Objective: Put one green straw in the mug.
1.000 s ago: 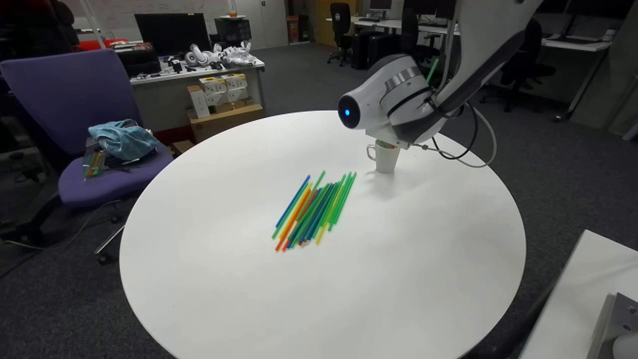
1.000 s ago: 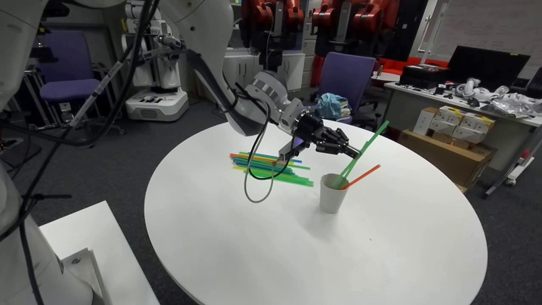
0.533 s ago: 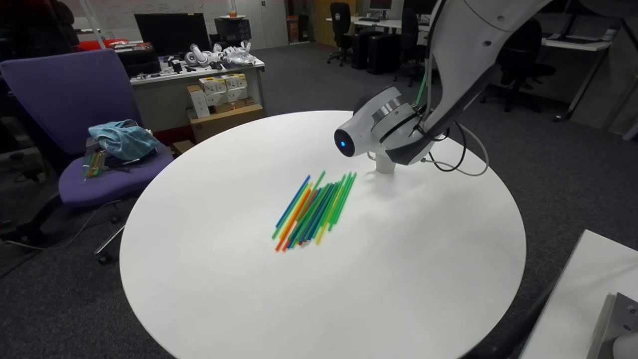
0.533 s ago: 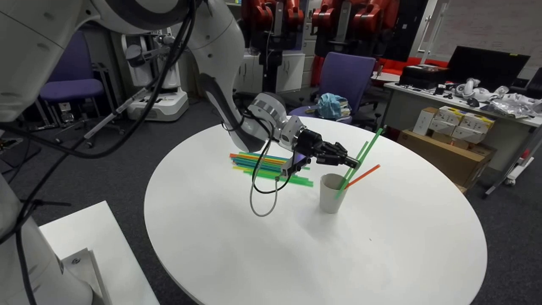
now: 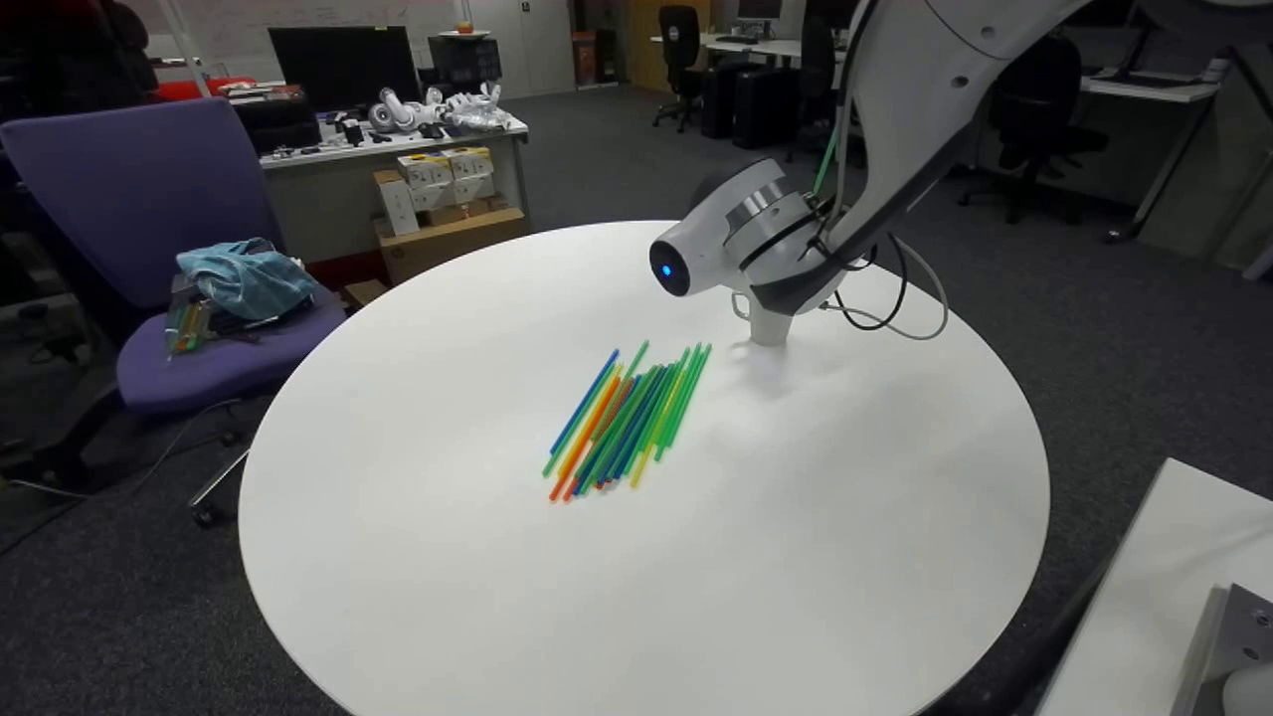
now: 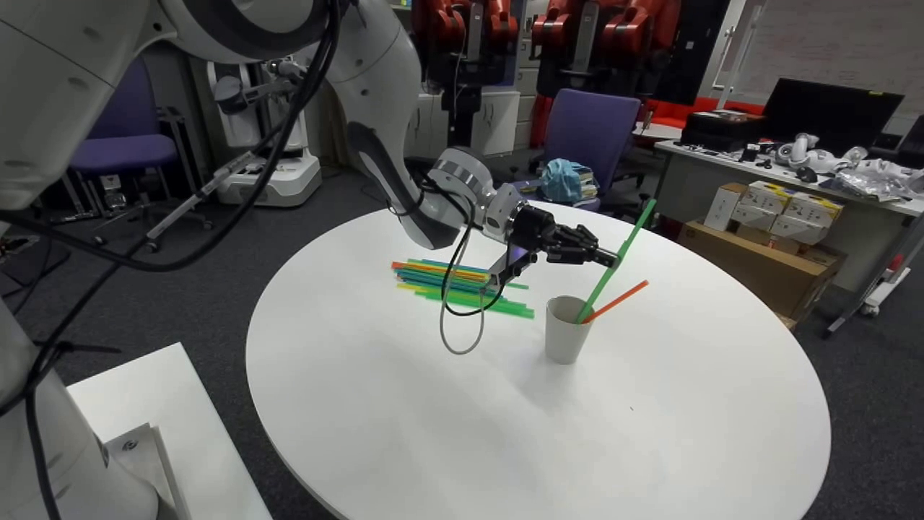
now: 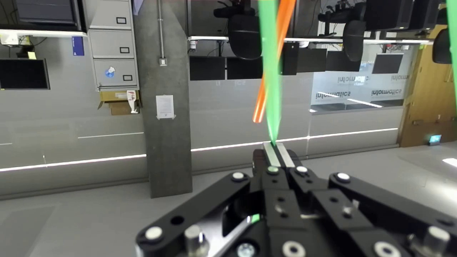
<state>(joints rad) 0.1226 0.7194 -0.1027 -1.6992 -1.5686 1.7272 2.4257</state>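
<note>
The white mug [image 6: 564,343] stands upright on the table, partly hidden by the arm in an exterior view [image 5: 768,330]. My gripper [image 6: 612,260] is shut on a green straw [image 6: 598,292], above and beside the mug. The straw is tilted, its lower end at the mug's near rim; I cannot tell whether inside or in front. In the wrist view the gripper [image 7: 274,144] pinches the green straw [image 7: 273,89] at the fingertips. An orange straw [image 6: 617,300] leans in the mug. Another green straw [image 7: 452,39] shows at the wrist view's right edge.
A pile of green, blue, yellow and orange straws [image 5: 627,428] lies on the round white table [image 5: 398,557] beside the mug. A cable loop [image 6: 462,350] hangs from the arm. A purple chair [image 5: 159,199] stands beyond the table edge.
My gripper dipped with the green straw, then rose again. The straw's lower end was below the rim line half a second ago and is now at the rim. The mug has not moved.
</note>
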